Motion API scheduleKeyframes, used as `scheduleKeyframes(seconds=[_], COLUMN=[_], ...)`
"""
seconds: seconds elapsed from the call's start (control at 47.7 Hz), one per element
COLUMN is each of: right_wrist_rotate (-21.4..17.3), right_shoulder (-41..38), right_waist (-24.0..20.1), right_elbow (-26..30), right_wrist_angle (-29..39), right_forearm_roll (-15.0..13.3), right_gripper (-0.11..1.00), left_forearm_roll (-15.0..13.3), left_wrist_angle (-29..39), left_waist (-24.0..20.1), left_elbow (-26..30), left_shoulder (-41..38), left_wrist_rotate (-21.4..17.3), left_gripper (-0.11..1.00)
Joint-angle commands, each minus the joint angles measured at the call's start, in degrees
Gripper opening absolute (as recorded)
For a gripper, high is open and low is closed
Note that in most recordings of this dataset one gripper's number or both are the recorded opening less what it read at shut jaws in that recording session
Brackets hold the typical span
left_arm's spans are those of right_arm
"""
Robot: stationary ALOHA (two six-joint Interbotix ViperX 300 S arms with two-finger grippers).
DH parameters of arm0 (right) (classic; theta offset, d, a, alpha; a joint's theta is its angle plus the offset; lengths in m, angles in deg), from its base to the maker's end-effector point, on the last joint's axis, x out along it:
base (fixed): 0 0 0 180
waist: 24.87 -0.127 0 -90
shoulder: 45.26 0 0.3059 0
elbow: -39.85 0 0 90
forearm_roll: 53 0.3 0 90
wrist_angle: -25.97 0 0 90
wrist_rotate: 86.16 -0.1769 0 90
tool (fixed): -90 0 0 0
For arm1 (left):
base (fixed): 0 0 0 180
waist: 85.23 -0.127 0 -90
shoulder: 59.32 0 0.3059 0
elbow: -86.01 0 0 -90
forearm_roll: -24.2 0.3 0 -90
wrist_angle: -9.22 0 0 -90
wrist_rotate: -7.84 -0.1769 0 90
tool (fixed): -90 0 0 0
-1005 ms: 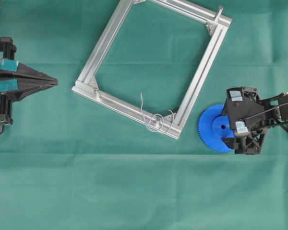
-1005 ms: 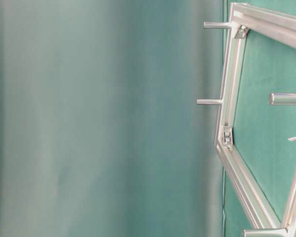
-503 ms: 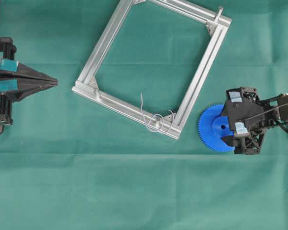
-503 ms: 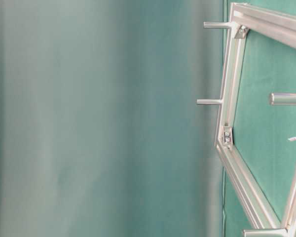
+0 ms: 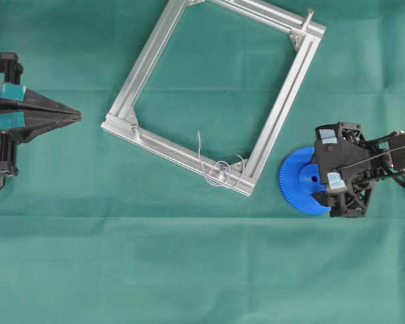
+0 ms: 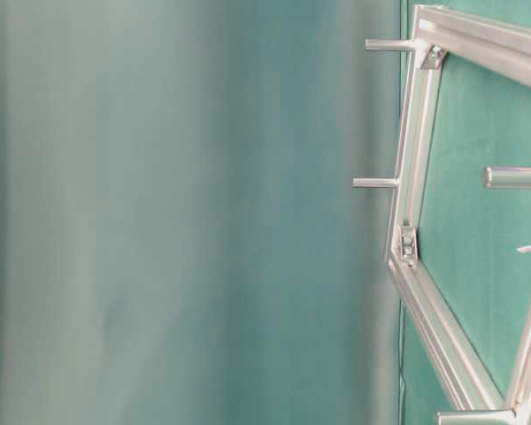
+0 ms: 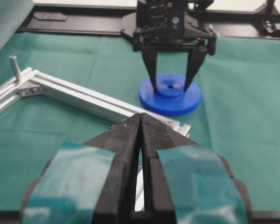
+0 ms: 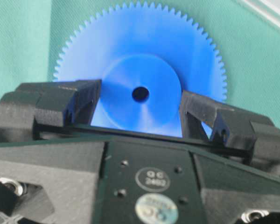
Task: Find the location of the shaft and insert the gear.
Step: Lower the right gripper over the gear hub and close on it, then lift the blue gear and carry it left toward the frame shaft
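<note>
The blue gear [image 5: 297, 181] lies flat on the green cloth just right of the aluminium frame's [image 5: 283, 94] lower right corner. My right gripper [image 5: 318, 174] points down over it, its fingers [image 8: 79, 100] pressed against both sides of the raised hub [image 8: 140, 81]. From the left wrist view the same grip on the gear [image 7: 170, 99] shows. The shaft [image 5: 223, 171], a short pin with pale wire looped round it, stands on the frame's near rail. My left gripper [image 5: 77, 116] rests shut and empty at the far left; its tips [image 7: 141, 119] meet.
A bare peg [image 5: 309, 13] stands at the frame's far right corner bracket and shows as the peg [image 7: 12, 66] in the left wrist view. The table-level view shows only frame rails [image 6: 407, 159] with pins sticking out sideways. Green cloth covers the table.
The right gripper's fingers have drawn in onto the gear's hub. The gear, the frame and the left arm have stayed put.
</note>
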Motion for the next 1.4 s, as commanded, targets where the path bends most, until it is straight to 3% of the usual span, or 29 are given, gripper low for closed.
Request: scheduleKeyframes(seconds=[0.0,0.482,0.838,1.131,1.382], right_wrist_rotate=[-0.2,-1.8,-4.8,-4.7,-4.0], right_shoulder=[2.3,13.4,16.2,11.7,1.1], right_waist=[0.1,0.1,-0.2,-0.3,-0.3], right_elbow=[1.7,8.9,13.2,17.2,26.5], right_wrist_angle=[2.2,18.5,23.9,19.3,19.3], right_forearm_roll=[0.2,0.2,0.1,-0.1,-1.7], right_gripper=[0.69,0.69,0.69,0.69,0.69], left_forearm_roll=[-0.1,-0.1,-0.1,-0.1,-0.3], left_wrist_angle=[-0.3,-0.3,-0.3,-0.3,-0.2], left_waist=[-0.2,-0.2,-0.2,-0.1,-0.2], left_elbow=[1.4,1.3,1.2,1.2,1.2], left_shoulder=[-0.5,-0.4,-0.5,-0.5,-0.5], left_wrist_rotate=[0.0,0.1,0.0,0.1,0.1], left_gripper=[0.01,0.01,0.01,0.01,0.01])
